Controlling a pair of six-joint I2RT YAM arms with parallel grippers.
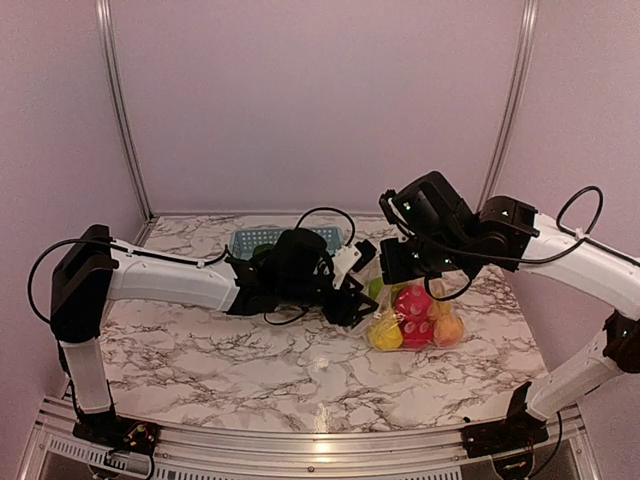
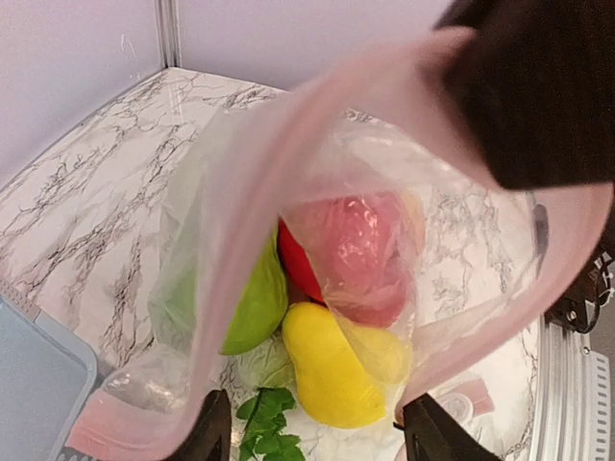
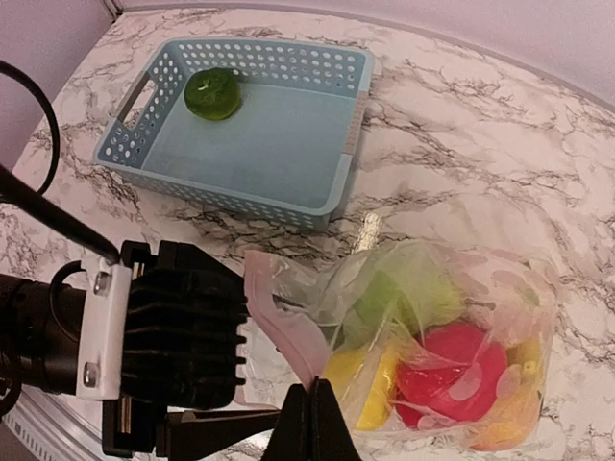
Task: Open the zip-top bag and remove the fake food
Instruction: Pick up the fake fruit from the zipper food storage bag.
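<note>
Zip-top bag point(image 1: 440, 348): one is counted. Basket point(image 1: 243, 240), at ten o'clock from it: one. Fake food point(image 1: 413, 302): one green piece point(image 3: 212, 94) is counted in the basket. At least four are distinguished in the bag: green fruit point(image 3: 399, 293), red-pink fruit point(image 3: 452, 370), yellow fruit point(image 3: 360, 379), orange fruit point(image 3: 509, 423).

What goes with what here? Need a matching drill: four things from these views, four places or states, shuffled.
Things:
A. light blue slotted plastic basket
B. round glossy green toy fruit
C. clear crinkly zip-top bag
D. right gripper

Places or states:
1. shut on the bag's pale edge strip
2. lies inside the basket
3. holds pink and yellow fake food
4. stands on the marble table, one toy in it

Pairs: A-4, B-2, C-3, D-1.
</note>
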